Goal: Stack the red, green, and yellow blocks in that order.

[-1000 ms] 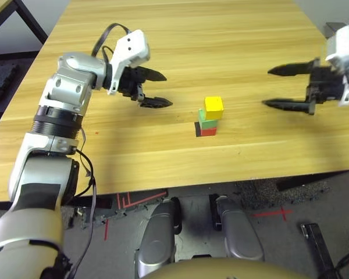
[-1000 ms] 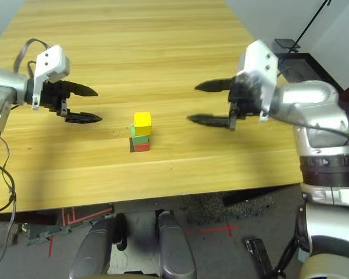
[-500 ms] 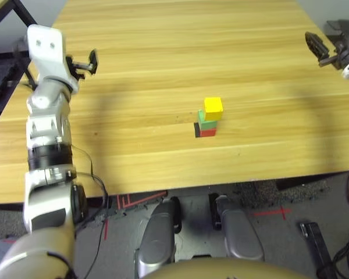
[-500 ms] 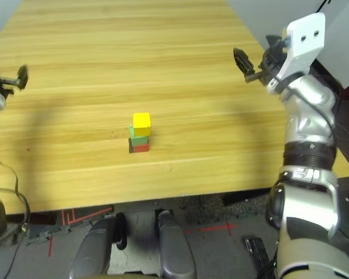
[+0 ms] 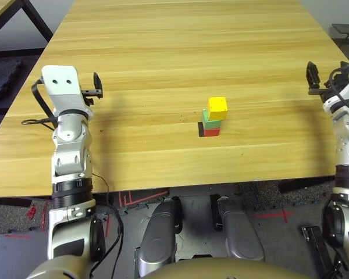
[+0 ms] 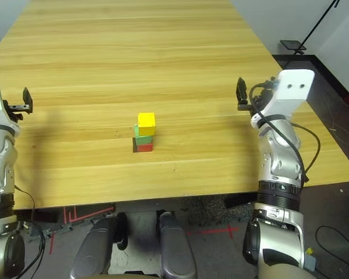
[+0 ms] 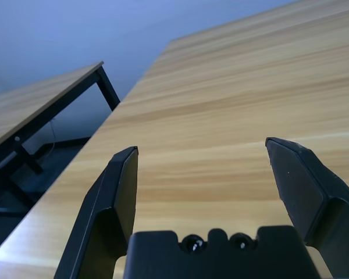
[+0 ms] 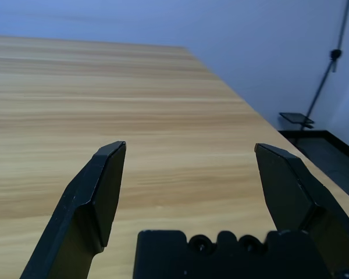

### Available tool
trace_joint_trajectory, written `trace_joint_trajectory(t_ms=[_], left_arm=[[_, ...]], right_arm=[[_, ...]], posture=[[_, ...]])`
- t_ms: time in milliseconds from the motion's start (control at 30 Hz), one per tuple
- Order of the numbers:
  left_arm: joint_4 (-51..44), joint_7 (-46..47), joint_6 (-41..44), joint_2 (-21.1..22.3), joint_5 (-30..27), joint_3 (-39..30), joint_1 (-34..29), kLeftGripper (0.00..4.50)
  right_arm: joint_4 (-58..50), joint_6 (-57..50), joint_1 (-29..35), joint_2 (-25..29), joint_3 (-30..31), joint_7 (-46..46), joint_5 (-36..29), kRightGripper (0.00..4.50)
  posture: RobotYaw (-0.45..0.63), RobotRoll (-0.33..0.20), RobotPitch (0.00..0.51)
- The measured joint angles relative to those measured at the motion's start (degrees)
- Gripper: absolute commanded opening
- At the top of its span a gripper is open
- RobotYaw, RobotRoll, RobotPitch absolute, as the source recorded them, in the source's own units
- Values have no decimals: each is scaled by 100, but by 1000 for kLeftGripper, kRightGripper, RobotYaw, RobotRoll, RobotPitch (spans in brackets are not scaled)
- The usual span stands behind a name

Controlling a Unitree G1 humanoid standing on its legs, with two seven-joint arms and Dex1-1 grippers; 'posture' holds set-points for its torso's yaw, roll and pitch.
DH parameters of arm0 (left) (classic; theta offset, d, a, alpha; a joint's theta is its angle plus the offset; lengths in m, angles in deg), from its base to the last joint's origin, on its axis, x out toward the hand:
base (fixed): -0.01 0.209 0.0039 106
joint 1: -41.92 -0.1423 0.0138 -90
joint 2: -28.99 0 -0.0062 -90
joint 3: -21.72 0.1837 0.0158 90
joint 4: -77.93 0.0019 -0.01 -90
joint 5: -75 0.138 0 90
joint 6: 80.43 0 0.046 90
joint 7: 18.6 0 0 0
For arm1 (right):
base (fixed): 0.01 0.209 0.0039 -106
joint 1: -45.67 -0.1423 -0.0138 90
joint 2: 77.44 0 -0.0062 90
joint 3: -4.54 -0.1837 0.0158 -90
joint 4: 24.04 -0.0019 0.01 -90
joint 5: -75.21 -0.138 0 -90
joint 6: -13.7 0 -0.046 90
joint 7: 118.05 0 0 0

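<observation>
Wooden table (image 5: 163, 46), 3 stacked blocks (image 5: 212, 117), left claw (image 7: 206, 168) spread apart, right claw (image 8: 192, 174) spread apart

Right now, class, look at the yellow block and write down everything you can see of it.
The yellow block is a small matte cube with plain faces, bright yellow. It sits on top of the stack, resting on the green block, which in turn sits on the red block. It looks turned a little and shifted off the green one's outline rather than squared up. Only the green block touches it; both pincers are away at the table's sides.
</observation>
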Motion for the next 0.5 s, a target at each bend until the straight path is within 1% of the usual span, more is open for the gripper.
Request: trace_joint_trajectory(t_ms=[67, 167, 233, 400, 500], left_arm=[[-266, 71, 91, -96, 31, 21, -168, 4473], [-646, 88, 301, -193, 42, 78, -325, 4473], [-718, 57, 349, -217, 41, 140, -395, 4473], [-717, 63, 422, -279, 44, 224, -403, 4473], [-715, 63, 446, -305, 43, 279, -313, 4473]], right_arm=[[-19, -46, 7, 3, -37, -11, -9, 4500], [-52, -75, -29, 27, -48, -12, -50, 4500], [-78, -74, -39, 30, -50, -11, -100, 4500], [-141, -110, 14, 29, -49, -25, -115, 4500], [-159, -133, -43, 30, -47, -24, -114, 4500]], posture=[[142, 79, 270], [130, 66, 285], [132, 66, 287], [137, 57, 275], [150, 63, 262]])
